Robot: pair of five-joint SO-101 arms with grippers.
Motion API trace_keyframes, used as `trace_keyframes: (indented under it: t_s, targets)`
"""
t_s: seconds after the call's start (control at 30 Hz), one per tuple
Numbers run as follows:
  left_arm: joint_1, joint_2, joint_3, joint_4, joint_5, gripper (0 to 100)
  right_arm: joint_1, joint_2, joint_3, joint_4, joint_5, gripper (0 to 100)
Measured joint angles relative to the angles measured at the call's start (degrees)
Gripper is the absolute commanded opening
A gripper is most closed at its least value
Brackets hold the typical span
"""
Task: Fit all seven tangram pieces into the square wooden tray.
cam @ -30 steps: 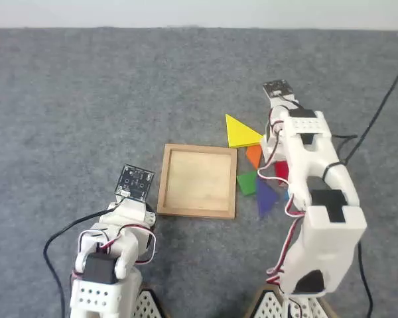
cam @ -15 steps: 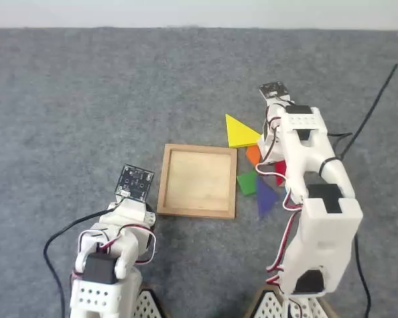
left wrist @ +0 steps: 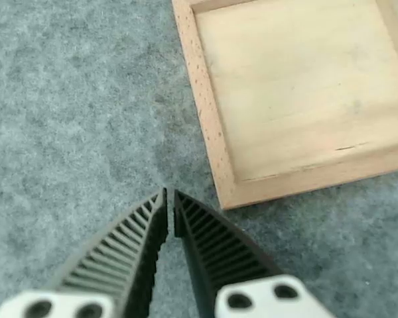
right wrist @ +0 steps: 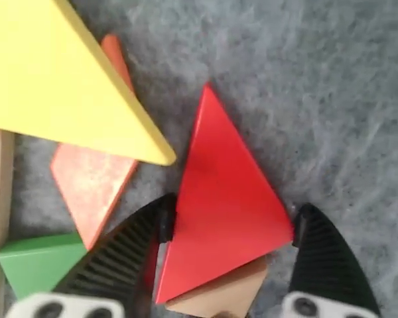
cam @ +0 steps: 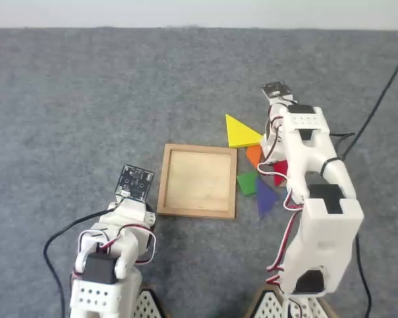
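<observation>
The right gripper stands open astride the red triangle, a finger at either side; the tray, empty, lies off toward the left gripper, closed beside its corner.

Top + L-wrist cams share tray.

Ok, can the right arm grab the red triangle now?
Probably yes. The right gripper is open with a finger on each side of the red triangle, and nothing lies on it, though the yellow triangle has its tip close by.
</observation>
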State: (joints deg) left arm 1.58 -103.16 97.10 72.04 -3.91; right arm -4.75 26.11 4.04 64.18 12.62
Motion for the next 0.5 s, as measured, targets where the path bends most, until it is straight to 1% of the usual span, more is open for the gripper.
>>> trace_keyframes:
  t_s: [0.3,0.5]
  targets:
    - [0.00,0.00,0.00,0.00,0.00,2,0.18,-0.70,-0.09,0.53,-0.79,20.9]
    - [0.00,0.00,0.00,0.00,0.00,2,0.09,-8.18,4.48,2.29,-1.14,20.9]
